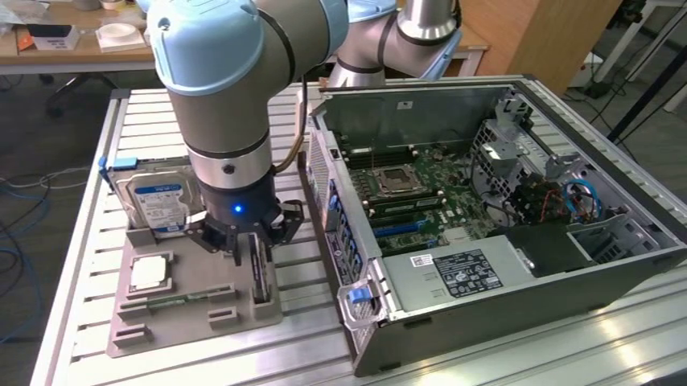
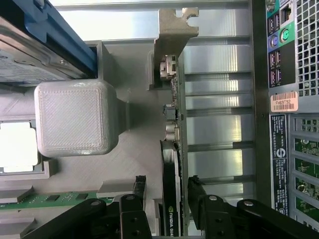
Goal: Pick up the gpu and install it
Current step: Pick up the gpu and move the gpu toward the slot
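Observation:
The gpu [image 1: 260,280] stands on edge in a slot at the right side of a grey holder tray [image 1: 193,326] in the exterior view. In the wrist view the gpu [image 2: 173,149] is a narrow dark slab with a metal bracket at its far end. My gripper [image 1: 251,241] hangs straight over it. In the wrist view my gripper [image 2: 168,185] is open, its black fingers [image 2: 141,186] straddling the card's near end. One finger stands clear of the card; the other lies close against its side.
On the same tray are a silver hard drive [image 1: 158,205], a square CPU chip [image 1: 150,273] and a green memory stick [image 1: 177,301]. An open computer case [image 1: 483,209] lies on the slatted table to the exterior view's right, motherboard exposed. A grey block [image 2: 75,117] rises beside the card.

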You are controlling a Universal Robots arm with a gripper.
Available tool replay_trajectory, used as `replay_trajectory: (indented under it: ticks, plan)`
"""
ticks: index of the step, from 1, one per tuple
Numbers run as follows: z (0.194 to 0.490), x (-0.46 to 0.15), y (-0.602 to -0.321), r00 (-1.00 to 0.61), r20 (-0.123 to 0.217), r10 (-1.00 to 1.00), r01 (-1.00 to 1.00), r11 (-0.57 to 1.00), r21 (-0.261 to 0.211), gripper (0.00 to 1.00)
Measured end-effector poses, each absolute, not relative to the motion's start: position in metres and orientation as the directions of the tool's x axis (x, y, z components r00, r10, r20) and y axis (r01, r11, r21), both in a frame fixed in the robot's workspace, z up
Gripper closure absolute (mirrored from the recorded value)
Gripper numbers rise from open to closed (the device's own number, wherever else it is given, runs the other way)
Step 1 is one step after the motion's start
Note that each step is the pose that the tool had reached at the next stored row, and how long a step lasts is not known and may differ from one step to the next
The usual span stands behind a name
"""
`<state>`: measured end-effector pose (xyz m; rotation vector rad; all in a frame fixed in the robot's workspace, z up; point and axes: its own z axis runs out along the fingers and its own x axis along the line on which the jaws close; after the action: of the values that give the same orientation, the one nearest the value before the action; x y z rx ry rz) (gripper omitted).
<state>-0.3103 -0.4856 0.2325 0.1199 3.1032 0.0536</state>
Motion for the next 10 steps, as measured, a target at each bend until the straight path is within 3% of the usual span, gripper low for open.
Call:
replay_trajectory:
  ticks: [1, 2, 7, 8, 10]
  plan:
    - [0.2325, -0.3103, -0.4856, -0.996, -0.034, 0.078, 0.077, 0.996, 0.036, 0.54]
    - [0.2325, -0.3103, -0.4856, -0.996, -0.034, 0.078, 0.076, 0.996, 0.036, 0.61]
    - [0.2325, -0.3103, -0.4856, -0.996, -0.034, 0.078, 0.076, 0.996, 0.036, 0.62]
    - [0.2325, -0.3103, -0.4856, -0.996, -0.034, 0.078, 0.076, 0.996, 0.036, 0.69]
    - [0.2325, -0.3103, -0.4856, -0.996, -0.034, 0.078, 0.076, 0.996, 0.036, 0.69]
